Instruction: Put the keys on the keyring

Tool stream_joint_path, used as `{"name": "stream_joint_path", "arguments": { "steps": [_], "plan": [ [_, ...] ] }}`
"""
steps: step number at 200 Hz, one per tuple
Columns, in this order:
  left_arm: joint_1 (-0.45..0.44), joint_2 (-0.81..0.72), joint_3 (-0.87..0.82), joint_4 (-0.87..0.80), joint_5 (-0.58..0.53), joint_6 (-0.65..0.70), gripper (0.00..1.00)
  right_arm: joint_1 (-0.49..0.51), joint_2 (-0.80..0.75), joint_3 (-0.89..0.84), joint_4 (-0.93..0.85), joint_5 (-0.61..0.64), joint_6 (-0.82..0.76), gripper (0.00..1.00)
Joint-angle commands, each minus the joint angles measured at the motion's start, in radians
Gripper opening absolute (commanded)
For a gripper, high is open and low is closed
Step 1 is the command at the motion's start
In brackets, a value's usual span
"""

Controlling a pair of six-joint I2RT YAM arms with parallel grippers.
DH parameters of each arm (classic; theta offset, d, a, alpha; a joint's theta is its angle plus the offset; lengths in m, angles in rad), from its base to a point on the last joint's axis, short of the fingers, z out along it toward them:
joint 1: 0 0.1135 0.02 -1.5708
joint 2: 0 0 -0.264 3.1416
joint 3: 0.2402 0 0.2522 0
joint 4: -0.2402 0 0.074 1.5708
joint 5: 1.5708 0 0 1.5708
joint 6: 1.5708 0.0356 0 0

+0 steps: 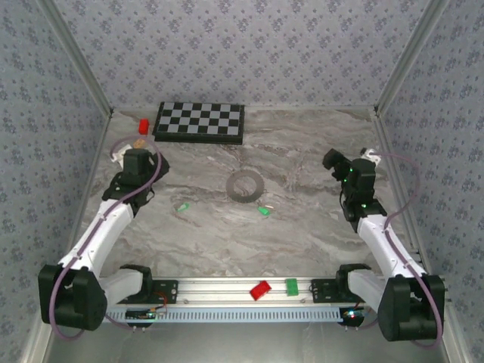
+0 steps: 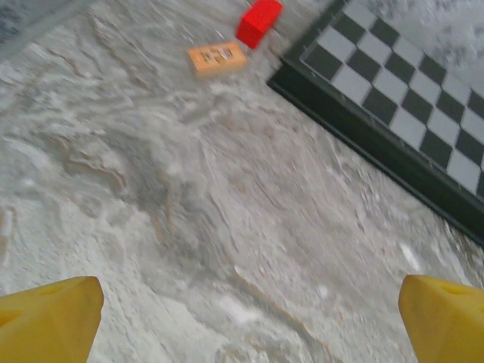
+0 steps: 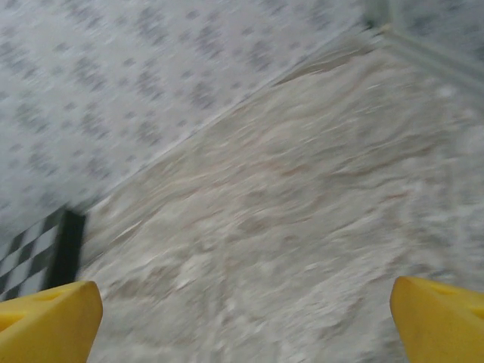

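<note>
The grey keyring (image 1: 245, 184) lies flat on the marble table near the middle. One small green key (image 1: 182, 206) rests to its left and another green key (image 1: 264, 212) just below its right side. My left gripper (image 1: 140, 157) hovers at the far left, well away from them. In the left wrist view that left gripper (image 2: 249, 321) is open, its yellow fingertips (image 2: 49, 318) wide apart over bare table. My right gripper (image 1: 336, 162) is at the far right; from its wrist camera the right gripper (image 3: 246, 321) stands open with nothing between its fingertips (image 3: 439, 318).
A black-and-white checkerboard (image 1: 200, 121) lies at the back, with a red block (image 1: 144, 125) and an orange tile (image 1: 139, 142) to its left. A red block (image 1: 261, 290) and a green block (image 1: 291, 286) sit on the front rail. Patterned walls enclose three sides.
</note>
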Motion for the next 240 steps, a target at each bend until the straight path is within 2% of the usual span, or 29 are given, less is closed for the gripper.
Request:
{"name": "stream_joint_path", "arguments": {
  "steps": [1, 37, 76, 99, 117, 140, 162, 214, 240],
  "plan": [
    [-0.061, -0.002, -0.05, 0.043, 0.049, 0.047, 1.0, 0.064, 0.042, 0.067, 0.001, -0.112, -0.058, 0.99],
    [-0.132, 0.031, -0.107, 0.121, 0.063, 0.091, 1.0, 0.17, 0.128, 0.117, -0.02, -0.129, -0.088, 1.0],
    [-0.156, 0.065, -0.13, 0.146, 0.17, 0.129, 1.0, 0.297, 0.247, 0.195, -0.109, -0.137, -0.19, 0.99],
    [-0.172, 0.105, -0.133, 0.199, 0.243, 0.153, 1.0, 0.328, 0.327, 0.241, -0.162, -0.169, -0.215, 1.0],
    [-0.19, 0.157, -0.116, 0.238, 0.273, 0.165, 1.0, 0.342, 0.392, 0.283, -0.194, -0.199, -0.221, 0.89],
    [-0.211, 0.247, -0.054, 0.237, 0.288, 0.165, 1.0, 0.356, 0.467, 0.334, -0.242, -0.246, -0.211, 0.65],
    [-0.231, 0.321, 0.008, 0.23, 0.301, 0.176, 0.97, 0.359, 0.519, 0.351, -0.299, -0.256, -0.161, 0.56],
    [-0.282, 0.437, 0.089, 0.261, 0.313, 0.198, 0.97, 0.352, 0.605, 0.253, -0.153, -0.398, 0.065, 0.43],
    [-0.304, 0.453, 0.092, 0.277, 0.312, 0.206, 0.97, 0.351, 0.648, 0.238, -0.12, -0.409, 0.145, 0.41]
  ]
}}
